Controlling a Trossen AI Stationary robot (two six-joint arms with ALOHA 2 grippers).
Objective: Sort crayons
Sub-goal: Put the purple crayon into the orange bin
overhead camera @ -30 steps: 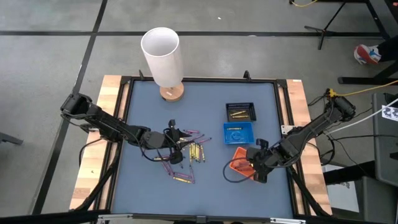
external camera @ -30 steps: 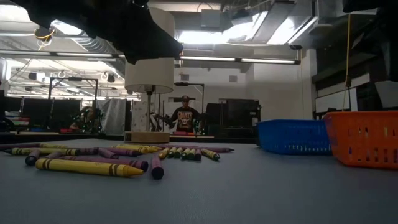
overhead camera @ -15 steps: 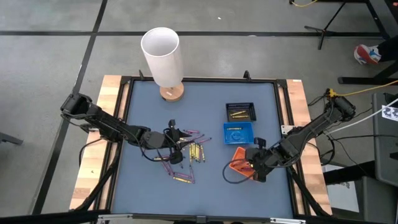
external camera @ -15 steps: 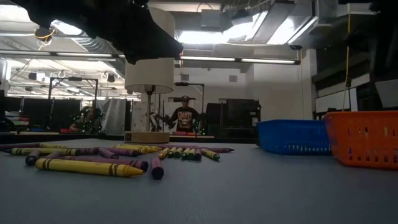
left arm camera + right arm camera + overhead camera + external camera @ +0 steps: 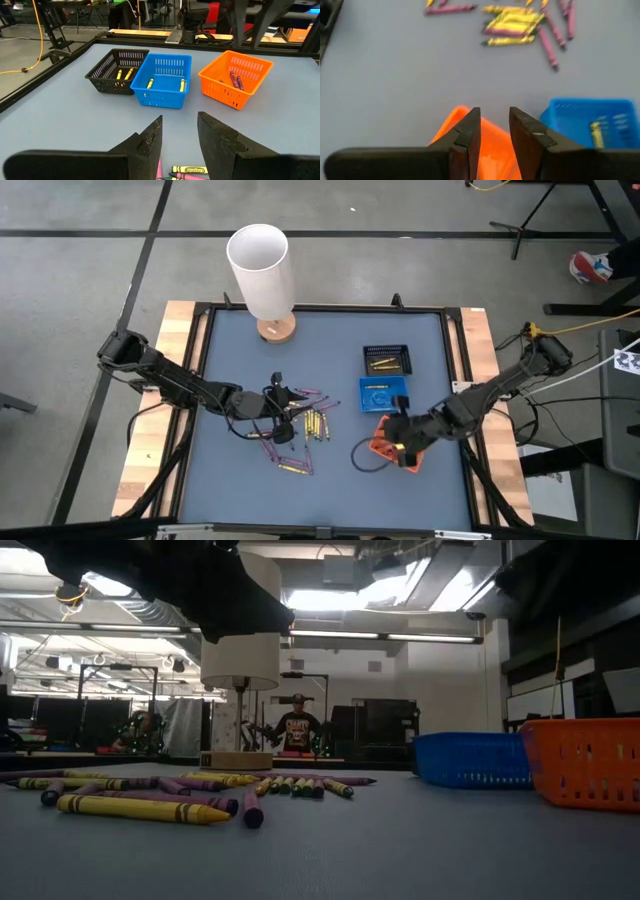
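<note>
Above the loose crayons (image 5: 300, 430) mid-table hovers the left gripper (image 5: 283, 402), fingers parted and empty (nearer arm); right gripper (image 5: 397, 448), also parted, empty, hangs over the orange tray (image 5: 383, 427).

Lamp (image 5: 262, 275); black (image 5: 387, 360), blue (image 5: 384, 394), orange trays (image 5: 383, 442)

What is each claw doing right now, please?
Left claw: open, empty, over the crayons.
Right claw: open, empty, over the orange tray.
</note>
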